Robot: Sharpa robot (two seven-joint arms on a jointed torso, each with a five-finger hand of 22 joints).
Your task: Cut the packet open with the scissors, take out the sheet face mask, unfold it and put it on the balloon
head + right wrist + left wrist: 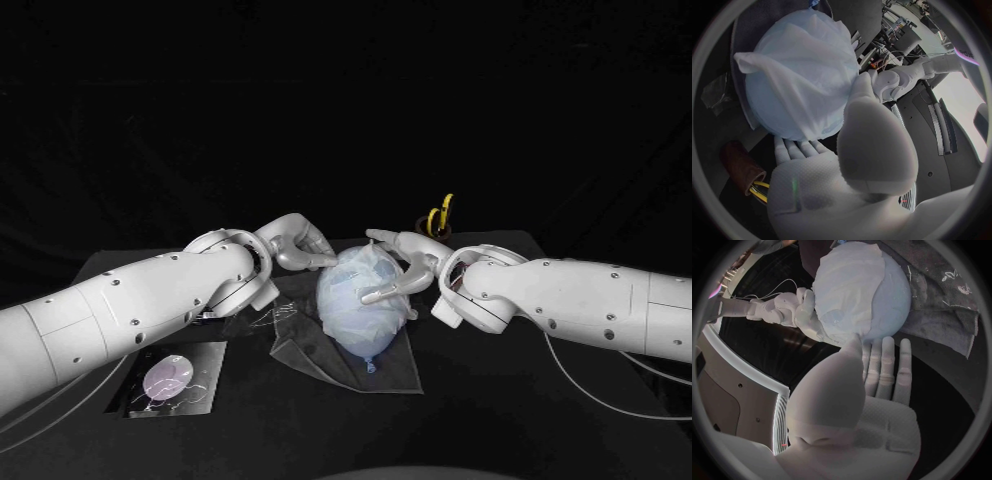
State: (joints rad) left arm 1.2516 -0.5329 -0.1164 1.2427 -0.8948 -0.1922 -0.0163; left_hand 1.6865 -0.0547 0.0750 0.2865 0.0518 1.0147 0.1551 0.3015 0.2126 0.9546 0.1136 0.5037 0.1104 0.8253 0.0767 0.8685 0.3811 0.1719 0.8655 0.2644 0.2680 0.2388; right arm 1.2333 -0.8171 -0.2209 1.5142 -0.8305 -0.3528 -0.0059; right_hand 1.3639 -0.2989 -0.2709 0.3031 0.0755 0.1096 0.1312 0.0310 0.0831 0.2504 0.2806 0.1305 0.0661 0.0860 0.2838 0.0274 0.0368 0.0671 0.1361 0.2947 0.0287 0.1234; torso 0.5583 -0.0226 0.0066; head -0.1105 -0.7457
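Left hand (296, 248): fingers mostly closed, right hand (401, 268): fingers spread; both holding nothing, flat against balloon (368, 340) sides; sheet mask (353, 288) draped over.

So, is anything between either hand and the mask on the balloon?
Nothing visible. The sheet mask lies draped on the balloon, and the left hand and right hand flank it, fingers against it. The packet lies off to the side.

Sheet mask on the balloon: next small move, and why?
Probably smooth the sheet face mask down with the left robot hand while the right robot hand steadies the balloon. The mask drapes over the balloon but lies in folds, and one flap sticks out loose in the right wrist view. Both hands flank the balloon, so a short stroke should do.
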